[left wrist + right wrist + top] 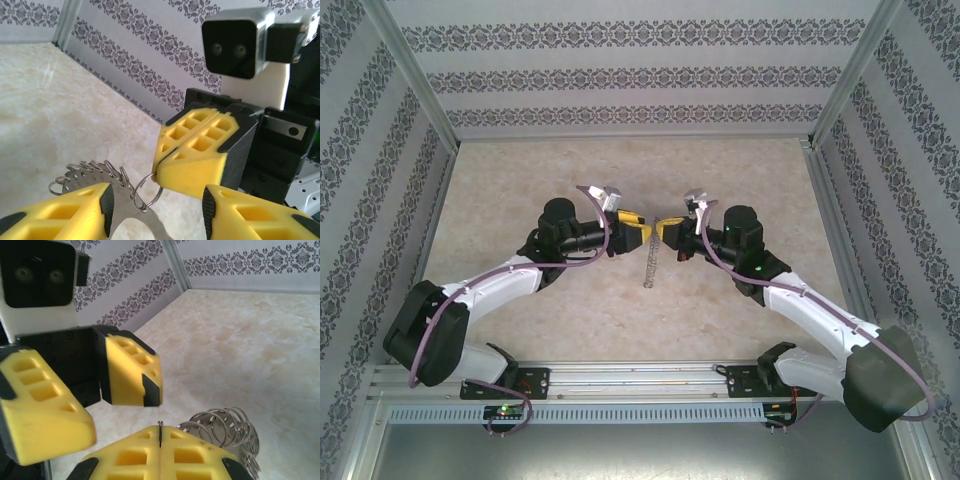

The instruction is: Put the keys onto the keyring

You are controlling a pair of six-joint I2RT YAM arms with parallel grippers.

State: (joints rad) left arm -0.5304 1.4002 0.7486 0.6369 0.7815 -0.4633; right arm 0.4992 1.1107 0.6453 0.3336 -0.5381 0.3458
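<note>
Two grippers meet above the table (520, 300): the right gripper (156, 175) pinches the keyring (148, 191) tight, its chain (650, 268) dangling, while the left gripper (157, 210) stands half apart around a flat silvery piece (135, 225).

Yellow left end effector (157, 205) spread, right end effector (157, 171) closed — apparently pinching the keyring (107, 174) — over tabletop (50, 100)
</note>
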